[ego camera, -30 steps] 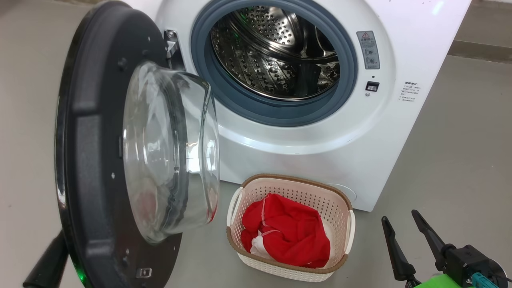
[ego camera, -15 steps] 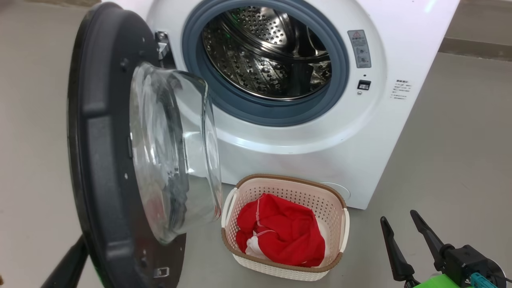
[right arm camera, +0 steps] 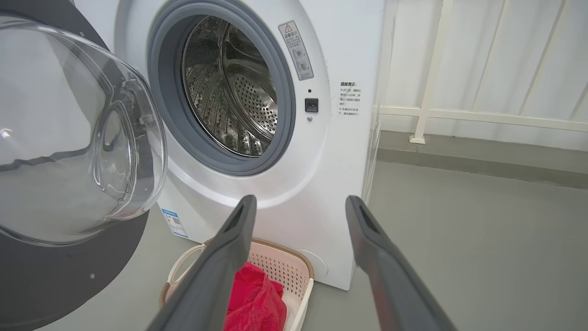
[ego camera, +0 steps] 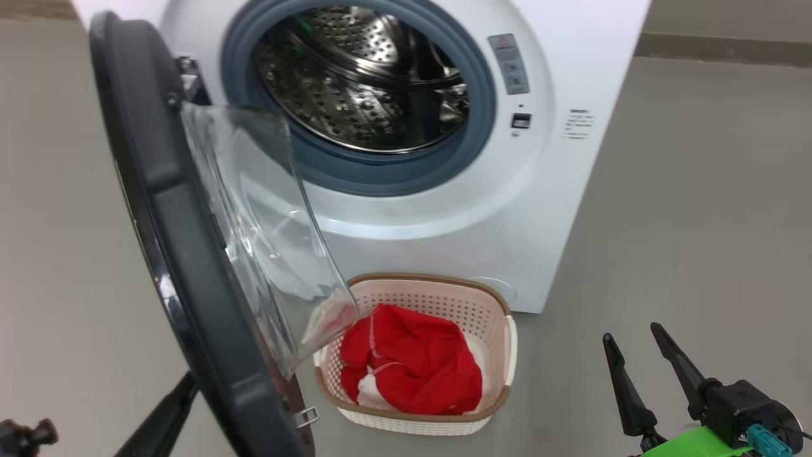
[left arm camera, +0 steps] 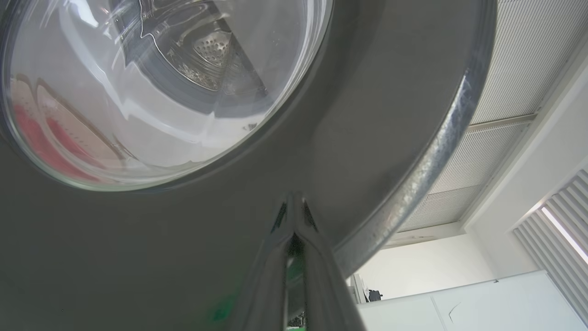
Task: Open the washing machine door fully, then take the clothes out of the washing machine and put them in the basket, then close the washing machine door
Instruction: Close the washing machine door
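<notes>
The white washing machine stands with its steel drum bare. The washing machine door hangs open on the left, its glass bowl reaching over the basket's left corner. In the left wrist view my left gripper is shut, its tips against the door's glossy outer face. Its dark fingers reach the door's outer edge from the left. The clothes, red with white trim, lie in the basket on the floor before the machine. My right gripper is open and holds nothing, right of the basket.
Grey floor spreads to the right of the machine. A white railing and a low kerb run behind it. The basket sits close under the machine's front.
The head camera has turned, shifting the whole picture left. The door has swung in toward the machine with my left fingers behind it. The right gripper has moved a little away from the basket.
</notes>
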You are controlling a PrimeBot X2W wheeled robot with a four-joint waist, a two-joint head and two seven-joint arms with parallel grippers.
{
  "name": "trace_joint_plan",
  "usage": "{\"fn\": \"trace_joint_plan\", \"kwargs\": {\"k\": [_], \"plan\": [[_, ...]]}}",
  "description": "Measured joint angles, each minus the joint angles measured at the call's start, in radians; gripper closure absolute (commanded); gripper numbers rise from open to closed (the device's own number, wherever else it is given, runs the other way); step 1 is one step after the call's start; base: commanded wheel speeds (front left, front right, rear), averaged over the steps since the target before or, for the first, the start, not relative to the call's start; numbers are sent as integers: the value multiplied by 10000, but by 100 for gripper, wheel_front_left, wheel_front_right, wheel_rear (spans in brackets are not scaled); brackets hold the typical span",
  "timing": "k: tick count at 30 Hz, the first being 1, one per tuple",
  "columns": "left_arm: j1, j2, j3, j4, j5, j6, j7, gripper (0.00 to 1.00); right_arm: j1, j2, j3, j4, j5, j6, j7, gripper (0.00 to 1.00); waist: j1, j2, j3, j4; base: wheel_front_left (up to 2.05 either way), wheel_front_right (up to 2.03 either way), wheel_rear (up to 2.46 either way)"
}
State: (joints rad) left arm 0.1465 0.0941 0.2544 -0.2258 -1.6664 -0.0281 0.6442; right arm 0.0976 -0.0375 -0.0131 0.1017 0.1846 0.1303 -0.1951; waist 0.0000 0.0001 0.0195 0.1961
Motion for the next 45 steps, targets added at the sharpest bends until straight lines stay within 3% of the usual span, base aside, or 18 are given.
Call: {"fn": "trace_joint_plan", "kwargs": {"k": [29,45], "plan": [[-905,-123,-579,640,-163,-268,199,100,-607,-8,251,378,100,0,-249,0,0,0,583,-3105,0,0,0],[-2300,-82,-629,1894,-370,-441,389,100,-832,-8,330,422,100,0,-263,0,0,0,1056,-3771,0,0,0]]}}
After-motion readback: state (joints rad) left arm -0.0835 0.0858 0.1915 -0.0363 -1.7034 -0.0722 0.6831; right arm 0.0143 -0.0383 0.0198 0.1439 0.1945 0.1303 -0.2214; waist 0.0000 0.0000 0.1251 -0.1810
